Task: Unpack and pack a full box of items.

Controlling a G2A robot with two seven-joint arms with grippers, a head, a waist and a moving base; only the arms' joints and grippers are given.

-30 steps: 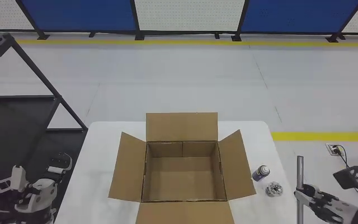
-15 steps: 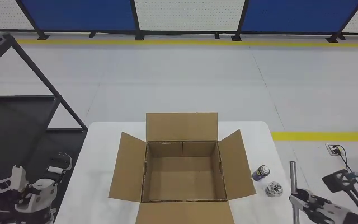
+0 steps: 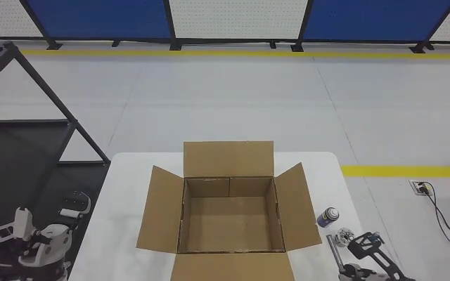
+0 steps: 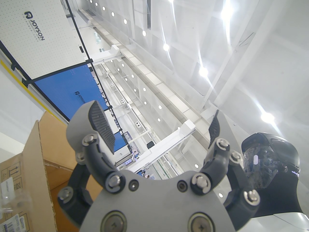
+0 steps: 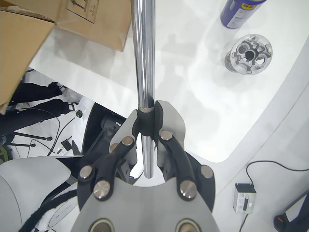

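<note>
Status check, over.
Right gripper shut on steel rod. Left gripper open. Box open; spray can, metal hub beside it. Nothing in the way.

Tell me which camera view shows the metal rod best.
The right wrist view: the metal rod runs nearly full-length, clamped in the right gripper. The top view gives a thin sliver of it; the left wrist view faces the ceiling.
</note>
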